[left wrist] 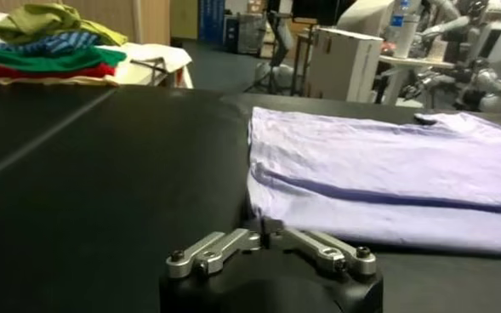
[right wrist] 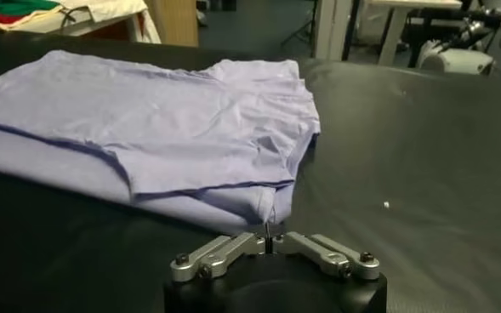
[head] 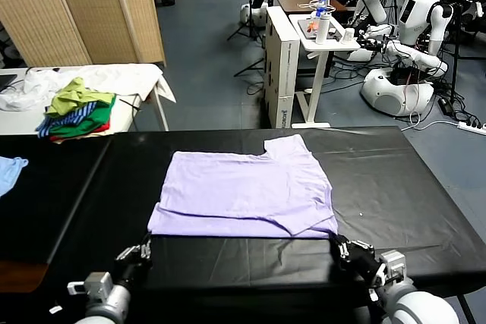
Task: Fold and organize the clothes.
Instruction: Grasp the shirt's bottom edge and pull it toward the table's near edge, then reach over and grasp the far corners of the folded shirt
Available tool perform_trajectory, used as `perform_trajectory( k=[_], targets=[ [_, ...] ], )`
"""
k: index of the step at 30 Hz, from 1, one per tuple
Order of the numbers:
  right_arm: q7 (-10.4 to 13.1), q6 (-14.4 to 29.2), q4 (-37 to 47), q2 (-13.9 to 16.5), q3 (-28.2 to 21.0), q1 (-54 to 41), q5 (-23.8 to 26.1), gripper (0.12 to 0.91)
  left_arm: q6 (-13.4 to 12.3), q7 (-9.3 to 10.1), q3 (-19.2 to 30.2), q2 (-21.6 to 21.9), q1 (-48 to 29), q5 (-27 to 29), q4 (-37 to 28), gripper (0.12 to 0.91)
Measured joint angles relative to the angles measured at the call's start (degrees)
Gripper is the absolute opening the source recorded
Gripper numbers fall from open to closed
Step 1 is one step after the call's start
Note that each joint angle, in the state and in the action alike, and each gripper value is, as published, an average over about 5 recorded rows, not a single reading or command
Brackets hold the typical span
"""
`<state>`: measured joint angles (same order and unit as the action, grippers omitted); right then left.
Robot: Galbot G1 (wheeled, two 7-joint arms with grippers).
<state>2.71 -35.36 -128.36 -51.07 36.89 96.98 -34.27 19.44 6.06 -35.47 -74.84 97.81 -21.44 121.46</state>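
The pale lavender T-shirt (head: 243, 191) lies folded in half on the black table (head: 395, 187), one sleeve pointing to the far right. My left gripper (head: 140, 252) sits at the shirt's near left corner and is shut on the hem edge there. In the left wrist view, that gripper (left wrist: 264, 228) meets the T-shirt (left wrist: 378, 179) right at the corner. My right gripper (head: 339, 246) is at the near right corner. The right wrist view shows it (right wrist: 268, 241) shut on a thin pinch of the T-shirt (right wrist: 148, 128) hem.
A pile of green, striped and red garments (head: 76, 111) rests on a white-covered table at the back left. A light blue cloth (head: 9, 171) lies at the far left edge. Behind the table stand a white cart (head: 323, 32) and other robots (head: 414, 28).
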Motion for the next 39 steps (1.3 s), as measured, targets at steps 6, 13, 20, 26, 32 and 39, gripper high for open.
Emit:
perform_trajectory(
  k=[6, 13, 20, 26, 32, 39],
  targets=[
    [-0.4, -3.3, -2.8, 0.6, 2.8, 4.3, 0.0, 0.140, 0.8, 0.51, -0.7, -0.5, 5.1, 1.9, 3.6, 0.144],
    [-0.5, -5.2, -3.9, 0.5, 2.9, 6.7, 0.3, 0.142, 1.0, 0.62, -1.8, -0.2, 10.6, 2.5, 6.6, 0.144],
    [-0.7, -6.6, -6.4, 1.2, 4.8, 9.4, 0.0, 0.406, 1.4, 1.34, -2.2, -0.4, 13.6, 2.8, 8.2, 0.169],
    [-0.5, -6.8, -10.2, 1.3, 7.8, 12.2, -2.9, 0.778, 2.9, 3.24, -2.7, -1.0, 15.7, 2.7, 10.4, 0.491],
    [2.2, -6.5, -11.5, 2.6, 10.9, 9.0, -9.2, 0.904, 8.6, 3.87, -4.0, -1.2, 16.9, 2.6, 13.9, 0.838],
    [7.0, -5.3, -4.2, 5.7, 3.2, -8.6, -12.3, 0.907, 13.4, 7.74, -6.4, 1.8, 13.7, -6.0, 18.1, 0.906]
  ],
)
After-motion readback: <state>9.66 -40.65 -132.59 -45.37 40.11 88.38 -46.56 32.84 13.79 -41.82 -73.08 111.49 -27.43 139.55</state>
